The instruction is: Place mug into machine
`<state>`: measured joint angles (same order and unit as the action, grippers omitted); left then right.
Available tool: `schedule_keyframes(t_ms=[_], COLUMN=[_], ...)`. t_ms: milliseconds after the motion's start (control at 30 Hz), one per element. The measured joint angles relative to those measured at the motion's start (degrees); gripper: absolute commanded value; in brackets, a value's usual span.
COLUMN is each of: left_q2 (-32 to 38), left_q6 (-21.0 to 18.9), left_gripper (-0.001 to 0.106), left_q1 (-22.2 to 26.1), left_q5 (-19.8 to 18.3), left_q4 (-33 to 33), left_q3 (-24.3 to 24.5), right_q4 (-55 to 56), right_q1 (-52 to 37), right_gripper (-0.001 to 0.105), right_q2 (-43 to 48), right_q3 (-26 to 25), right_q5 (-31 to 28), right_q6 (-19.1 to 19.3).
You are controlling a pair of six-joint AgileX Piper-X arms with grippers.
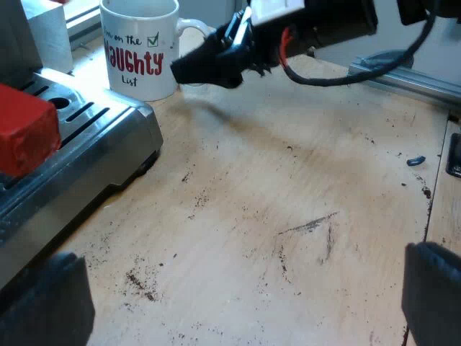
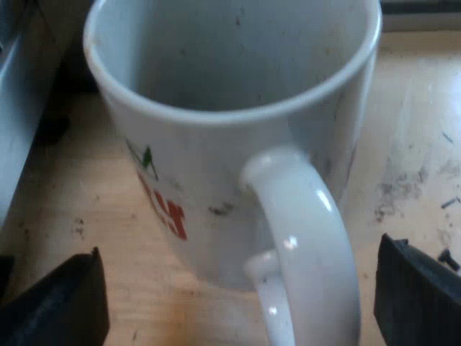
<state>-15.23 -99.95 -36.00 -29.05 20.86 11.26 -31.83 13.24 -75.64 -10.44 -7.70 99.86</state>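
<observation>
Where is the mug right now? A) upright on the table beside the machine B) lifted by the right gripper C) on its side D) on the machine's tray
A: the mug stands upright on the table beside the machine, and the right gripper is open, a finger on each side of the handle, not gripping it.

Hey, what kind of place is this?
Likely a coffee-making workbench: a wooden table strewn with coffee grounds, an espresso machine, and a mug beside it.

Left gripper (image 1: pixel 238 263) spread, right gripper (image 2: pixel 238 252) seemingly spread
</observation>
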Motion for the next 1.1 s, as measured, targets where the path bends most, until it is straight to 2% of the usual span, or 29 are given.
schedule_keyframes(t_ms=[167, 300, 367, 433, 467, 500, 533, 667, 933, 1000, 1100], left_q2=[0.0, 0.0, 0.0, 0.0, 0.0, 0.0, 0.0, 0.0, 0.0, 0.0, 0.0], left_q6=[0.0, 0.0, 0.0, 0.0, 0.0, 0.0, 0.0, 0.0, 0.0, 0.0, 0.0], left_gripper=[0.089, 0.089, 0.089, 0.089, 0.089, 0.089, 0.089, 0.089, 0.089, 0.089, 0.089], left_q1=[0.0, 0.0, 0.0, 0.0, 0.0, 0.0, 0.0, 0.0, 0.0, 0.0, 0.0], left_q5=[0.0, 0.0, 0.0, 0.0, 0.0, 0.0, 0.0, 0.0, 0.0, 0.0, 0.0], left_q4=[0.0, 0.0, 0.0, 0.0, 0.0, 0.0, 0.0, 0.0, 0.0, 0.0, 0.0], left_q3=[0.0, 0.0, 0.0, 0.0, 0.0, 0.0, 0.0, 0.0, 0.0, 0.0, 0.0], right_q4=[-0.4, -0.6, -0.8, -1.0, -1.0, -1.0, -1.0, -1.0, -0.5, 1.1, 9.1], right_q1=[0.0, 0.0, 0.0, 0.0, 0.0, 0.0, 0.0, 0.0, 0.0, 0.0, 0.0], right_gripper=[0.047, 0.036, 0.025, 0.022, 0.012, 0.008, 0.0, 0.0, 0.0, 0.0, 0.0], right_q2=[-3.1, -4.9, -5.5, -5.6, -5.6, -5.6, -5.6, -5.6, -5.4, -4.3, 1.9], right_q3=[-2.6, -3.2, -3.2, -3.2, -3.2, -3.2, -3.2, -3.3, -3.3, -3.3, -3.2], right_q5=[0.1, 0.0, -0.1, -0.1, -0.1, -0.3, -1.0, -3.3, -3.7, -3.7, -3.7], right_q6=[0.0, 0.0, 0.0, 0.0, 0.0, 0.0, 0.0, 0.0, 0.0, 0.0, 0.9])
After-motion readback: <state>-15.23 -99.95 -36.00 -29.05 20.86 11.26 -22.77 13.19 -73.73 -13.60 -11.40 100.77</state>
